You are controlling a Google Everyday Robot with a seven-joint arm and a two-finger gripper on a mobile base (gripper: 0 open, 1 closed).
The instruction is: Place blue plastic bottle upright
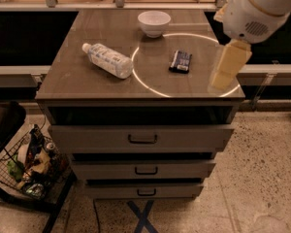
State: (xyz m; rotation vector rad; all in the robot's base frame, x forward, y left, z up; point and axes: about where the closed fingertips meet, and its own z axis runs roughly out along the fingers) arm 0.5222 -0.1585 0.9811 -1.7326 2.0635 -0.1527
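The blue plastic bottle [108, 60] lies on its side on the left part of the brown cabinet top [77, 84], its white cap pointing to the back left. My gripper [222, 80] hangs from the white arm [254, 8] over the right edge of the top, well to the right of the bottle and apart from it. Nothing shows in the gripper.
A white bowl [154, 22] stands at the back middle of the top. A dark flat packet [180, 61] lies inside a thin bright ring between bottle and gripper. Three drawers [142, 139] are below. A wire basket [29, 171] of clutter sits on the floor at the left.
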